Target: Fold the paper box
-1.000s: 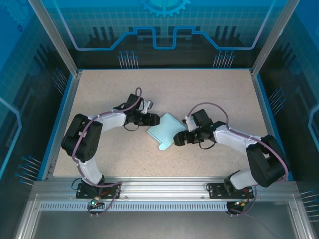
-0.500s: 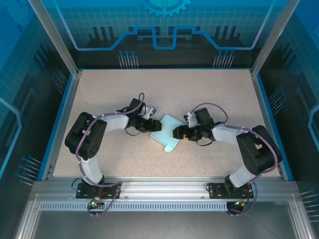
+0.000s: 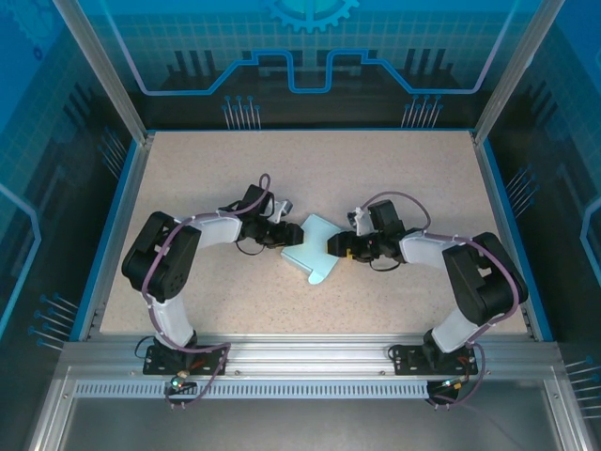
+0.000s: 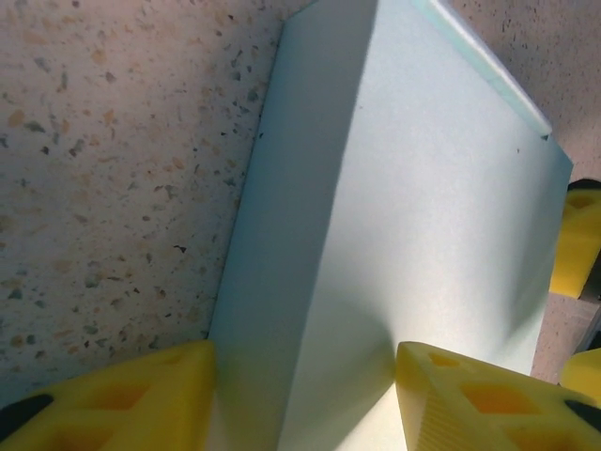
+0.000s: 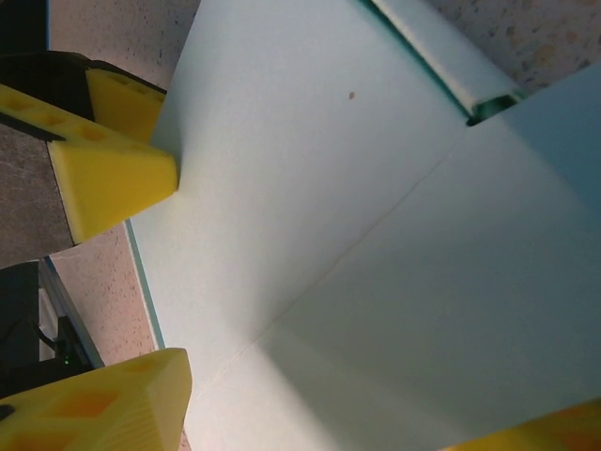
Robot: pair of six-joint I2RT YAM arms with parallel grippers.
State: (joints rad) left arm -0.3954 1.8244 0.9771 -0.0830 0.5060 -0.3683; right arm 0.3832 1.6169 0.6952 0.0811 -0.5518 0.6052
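The paper box (image 3: 315, 250) is pale light-blue card, partly folded, lying mid-table between both arms. My left gripper (image 3: 287, 235) meets it from the left and my right gripper (image 3: 336, 246) from the right. In the left wrist view the box (image 4: 394, 216) shows a top face and a shaded side wall; the left gripper (image 4: 300, 413) is open, its yellow fingers (image 4: 113, 399) wide apart astride the box's near end. In the right wrist view the box (image 5: 357, 207) shows a crease line and a slot; the right gripper (image 5: 347, 423) is open over the card. The left gripper's fingertip (image 5: 113, 178) shows at the card's edge.
The speckled beige table (image 3: 394, 178) is ringed by a blue rim (image 3: 507, 216) and aluminium posts. The arm bases stand on the metal rail (image 3: 310, 352) at the near edge. The right gripper's yellow fingers (image 4: 582, 244) show past the box's far corner.
Both grippers have closed in on the box from either side. The box has turned and shifted slightly toward the table's middle, and the right arm has folded inward.
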